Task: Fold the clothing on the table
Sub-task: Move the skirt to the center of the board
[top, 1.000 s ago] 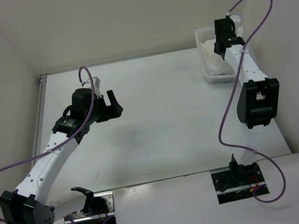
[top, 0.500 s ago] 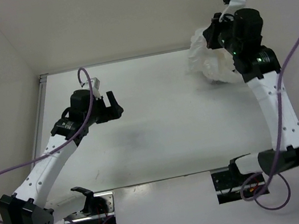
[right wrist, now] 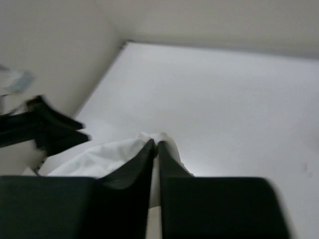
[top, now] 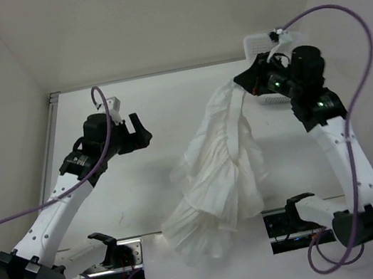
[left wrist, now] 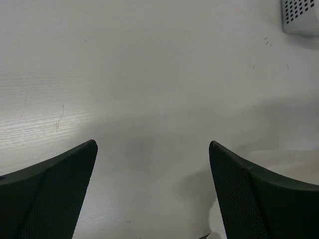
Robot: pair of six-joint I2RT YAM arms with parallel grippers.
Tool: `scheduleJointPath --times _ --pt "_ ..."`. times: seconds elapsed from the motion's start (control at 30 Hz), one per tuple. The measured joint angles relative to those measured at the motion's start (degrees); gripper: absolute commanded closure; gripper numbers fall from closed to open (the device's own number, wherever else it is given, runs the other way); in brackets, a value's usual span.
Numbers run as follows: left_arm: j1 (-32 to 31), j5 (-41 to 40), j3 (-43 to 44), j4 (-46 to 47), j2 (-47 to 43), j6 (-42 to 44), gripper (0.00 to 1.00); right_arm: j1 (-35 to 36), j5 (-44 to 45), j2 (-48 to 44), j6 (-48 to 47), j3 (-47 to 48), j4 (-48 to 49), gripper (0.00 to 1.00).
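Table (top: pixel 166 107) comes first: it is big, white and flat, and most of it is bare. Next is the clothing (top: pixel 221 169), a big white crinkly thing. It hangs in the air over the middle of the table, long and bunched up, from a high corner on the right side down toward the near edge. I cannot tell if its low end touches the table. A small white basket (top: pixel 256 44) sits at the far right corner. The right gripper (top: pixel 247 80) holds the top corner of the clothing, with its two fingers squeezed tight on the cloth. The left gripper (top: pixel 141 129) is over on the left side, well apart from the clothing. Its fingers are spread wide with nothing between them, only bare table below. I think the folding is just at the start. The clothing does not lie flat yet, and no fold is made. It needs to be laid down, smoothed out, and then folded over.
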Motion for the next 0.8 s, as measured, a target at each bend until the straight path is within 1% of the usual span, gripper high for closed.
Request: scheduleJointPath --times 0.07,0.1,0.17,0.23,0.27,0.33,0.37,0.4,0.5,0.57,0.63,0.73,0.8 --pt "0.0 -0.2 0.0 0.02 -0.31 -0.02 0.01 0.11 4.72 4.81 1.62 -4.92 0.09 0.49" --pt "0.0 -0.17 0.0 0.04 -0.42 0.0 0.01 0.09 7.21 7.3 2.47 -6.91 -0.31 0.47" --pt "0.0 0.74 -0.07 0.11 -0.57 0.0 0.01 0.02 12.35 12.24 3.15 -9.88 -2.16 0.47" --pt "-0.02 3.74 -0.96 1.2 -1.18 -0.04 0.01 0.11 15.63 14.53 3.61 -11.43 -3.89 0.47" --pt "-0.07 4.59 -1.31 1.44 -1.44 -0.04 0.01 0.28 16.96 14.53 3.8 -11.89 -4.63 0.47" --pt "-0.9 7.56 -2.97 2.27 -2.45 -0.02 0.04 0.76 19.56 12.72 4.11 -12.04 -5.09 0.45" --pt "-1.77 8.74 -3.5 2.23 -2.82 0.0 0.11 1.22 21.27 10.54 4.17 -12.04 -4.98 0.45" --pt "-2.6 9.92 -3.98 2.29 -3.02 0.02 0.13 1.46 22.03 9.11 4.15 -12.02 -5.03 0.45" --pt "-6.8 13.49 -5.35 2.67 -3.39 0.26 0.19 1.75 23.85 5.03 3.87 -11.82 -5.25 0.45" --pt "-10.78 15.04 -6.32 3.48 -3.17 0.09 0.19 1.75 24.48 3.78 3.65 -12.44 -5.29 0.45" --pt "-15.72 14.86 -6.51 4.79 -1.49 -0.28 0.19 1.75 24.83 3.21 3.61 -15.28 -5.01 0.45" --pt "-21.62 13.18 -5.33 7.48 4.83 -1.53 0.19 1.75 25.09 3.65 4.0 -20.79 -5.55 0.45" --pt "-24.52 10.62 -3.13 9.14 11.54 -2.62 0.23 1.75 24.96 4.2 4.42 -23.63 -6.4 0.45"
